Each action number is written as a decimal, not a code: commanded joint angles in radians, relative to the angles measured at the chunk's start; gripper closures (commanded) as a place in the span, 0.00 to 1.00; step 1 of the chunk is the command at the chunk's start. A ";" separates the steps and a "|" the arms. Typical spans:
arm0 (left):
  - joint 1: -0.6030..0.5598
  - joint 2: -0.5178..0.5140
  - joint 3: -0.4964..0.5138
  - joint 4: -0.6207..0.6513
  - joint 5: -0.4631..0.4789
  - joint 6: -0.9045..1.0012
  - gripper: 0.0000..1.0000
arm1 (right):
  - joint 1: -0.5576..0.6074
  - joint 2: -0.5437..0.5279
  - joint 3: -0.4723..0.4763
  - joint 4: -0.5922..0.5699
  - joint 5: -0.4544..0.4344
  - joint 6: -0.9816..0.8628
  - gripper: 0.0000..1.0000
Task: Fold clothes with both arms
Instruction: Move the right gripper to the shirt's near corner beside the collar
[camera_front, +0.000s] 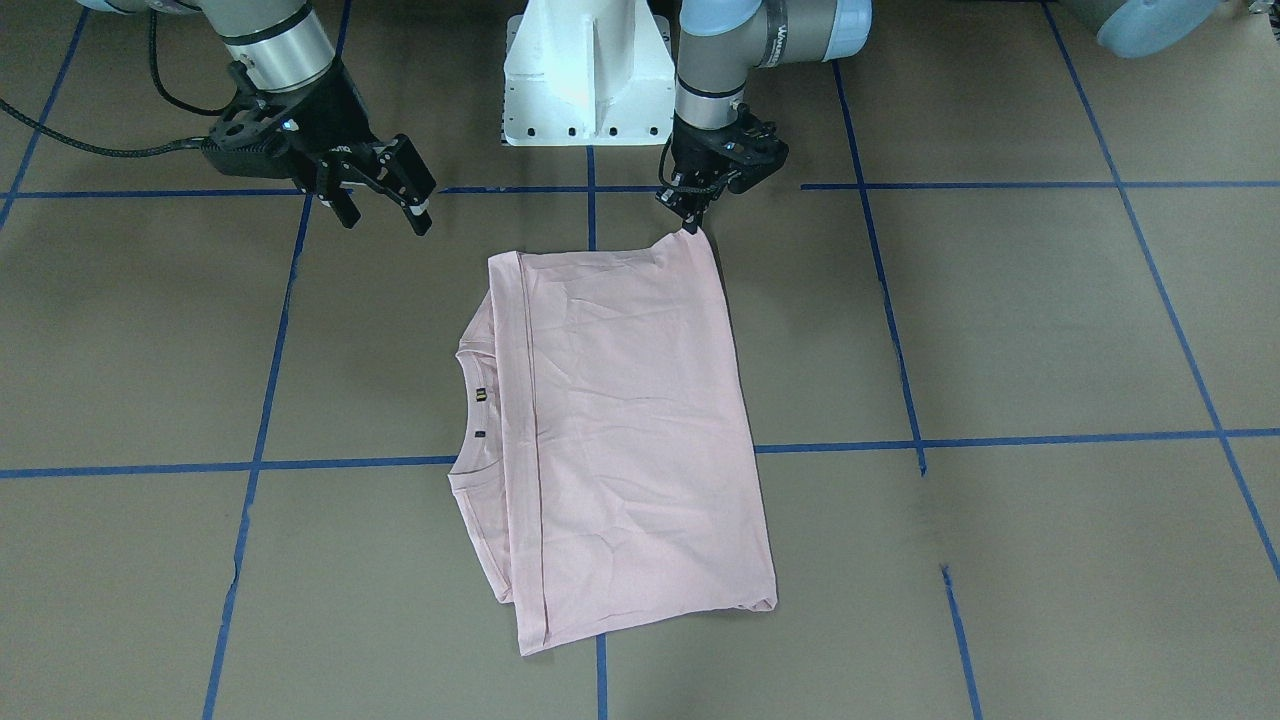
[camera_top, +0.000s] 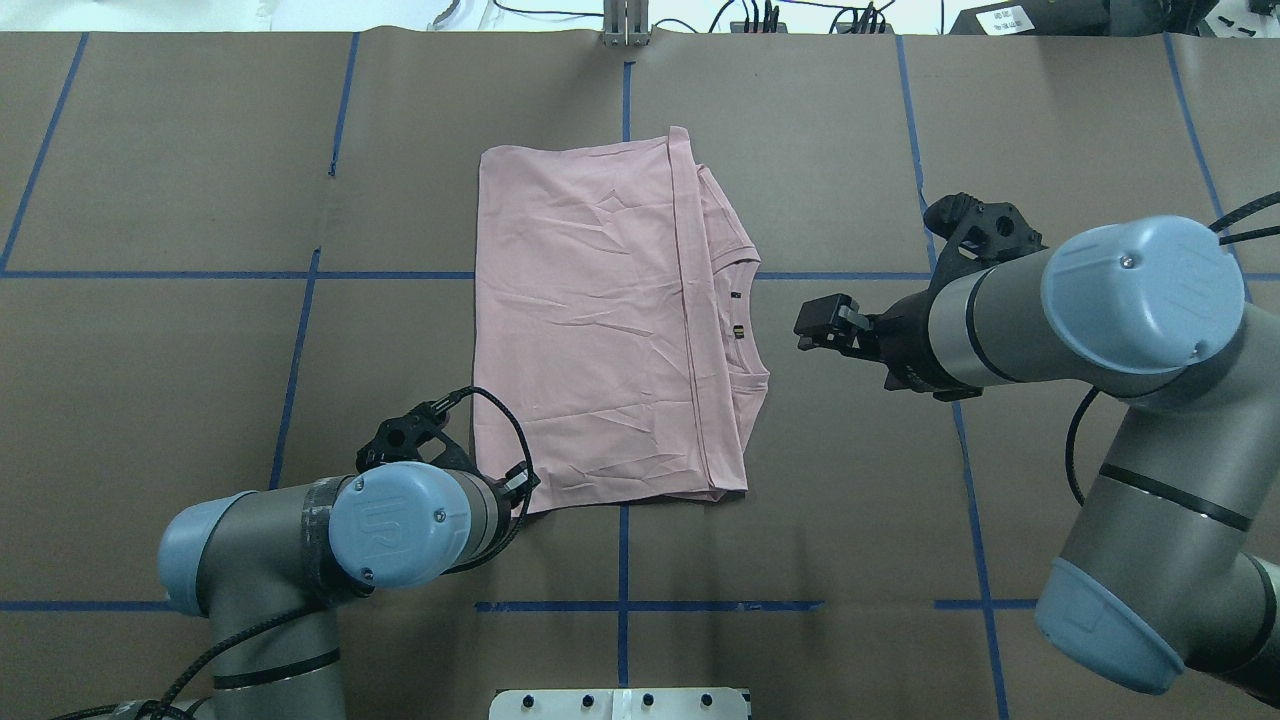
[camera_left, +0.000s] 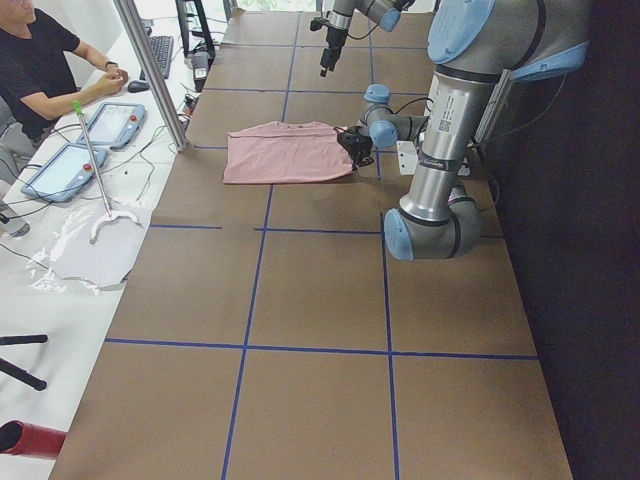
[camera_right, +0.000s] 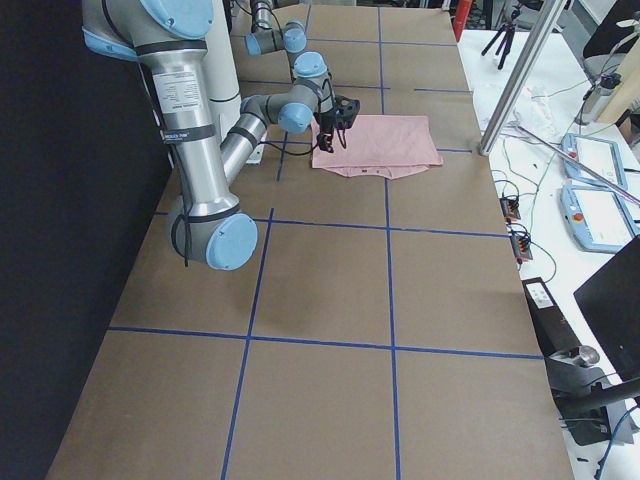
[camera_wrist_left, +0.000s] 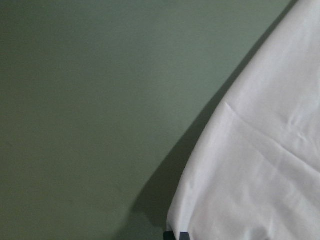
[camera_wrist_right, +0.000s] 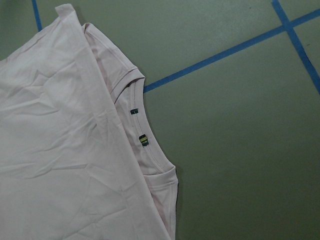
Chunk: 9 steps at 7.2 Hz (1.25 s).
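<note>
The pale pink T-shirt (camera_top: 590, 320) lies folded on the brown table, plain back up, its neckline with small tags (camera_wrist_right: 142, 137) showing along the edge toward my right arm. My left gripper (camera_front: 691, 222) is shut on the shirt's corner nearest the robot base and lifts it into a small peak. The left wrist view shows only that cloth edge (camera_wrist_left: 260, 165) over the table. My right gripper (camera_front: 386, 220) is open and empty, above bare table beside the neckline, apart from the shirt. It also shows in the overhead view (camera_top: 808, 332).
The white pedestal base (camera_front: 585, 80) stands at the table's robot side. Blue tape lines (camera_top: 300, 330) grid the brown table. A metal pole (camera_left: 150, 70), tablets (camera_left: 105, 125) and a seated operator (camera_left: 40, 60) are along the far side.
</note>
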<state>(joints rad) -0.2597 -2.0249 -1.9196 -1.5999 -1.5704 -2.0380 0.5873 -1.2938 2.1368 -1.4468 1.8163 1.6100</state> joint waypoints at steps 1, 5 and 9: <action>-0.003 0.003 -0.009 0.000 0.001 0.078 1.00 | -0.036 0.115 -0.168 -0.006 0.005 0.146 0.00; -0.006 0.002 -0.007 -0.002 0.001 0.076 1.00 | -0.148 0.200 -0.326 -0.017 -0.031 0.240 0.00; -0.013 0.002 -0.009 -0.002 0.001 0.079 1.00 | -0.185 0.226 -0.414 -0.009 -0.046 0.240 0.00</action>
<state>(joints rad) -0.2704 -2.0229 -1.9281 -1.6015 -1.5689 -1.9601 0.4125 -1.0701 1.7393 -1.4579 1.7761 1.8498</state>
